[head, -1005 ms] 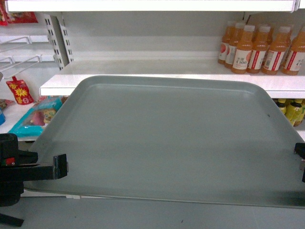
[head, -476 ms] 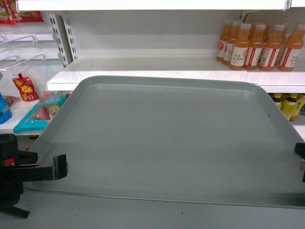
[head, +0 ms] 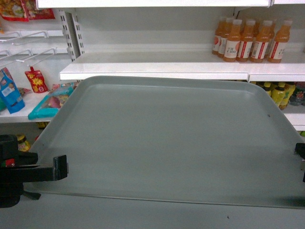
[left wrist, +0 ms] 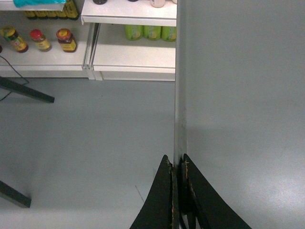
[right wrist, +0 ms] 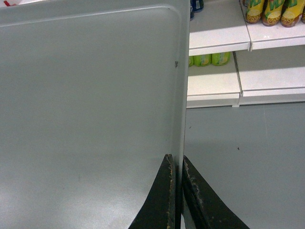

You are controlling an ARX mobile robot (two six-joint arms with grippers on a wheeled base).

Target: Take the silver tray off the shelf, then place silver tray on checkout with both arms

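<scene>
The silver tray (head: 171, 138) is a large grey-green flat tray held level in the air in front of the shelf (head: 157, 69), over grey floor. My left gripper (head: 61, 167) is shut on the tray's left rim (left wrist: 179, 119); its fingertips (left wrist: 177, 161) pinch the edge. My right gripper (head: 300, 152) is shut on the right rim (right wrist: 180, 95), the fingertips (right wrist: 176, 160) clamped on both sides of it. The tray's surface (right wrist: 90, 109) is bare. The checkout is out of view.
Orange juice bottles (head: 250, 40) stand on the white shelf at the back right, yellow-green bottles (head: 276, 93) below. Snack packs (head: 35, 78) hang and lie at the left. Jars (left wrist: 40, 39) sit on low shelves. A black leg (left wrist: 26, 90) crosses the floor.
The shelves and their goods have slid rightward and shrunk in the head view; more of the left-hand rack shows. The tray and both grippers keep the same place in view.
</scene>
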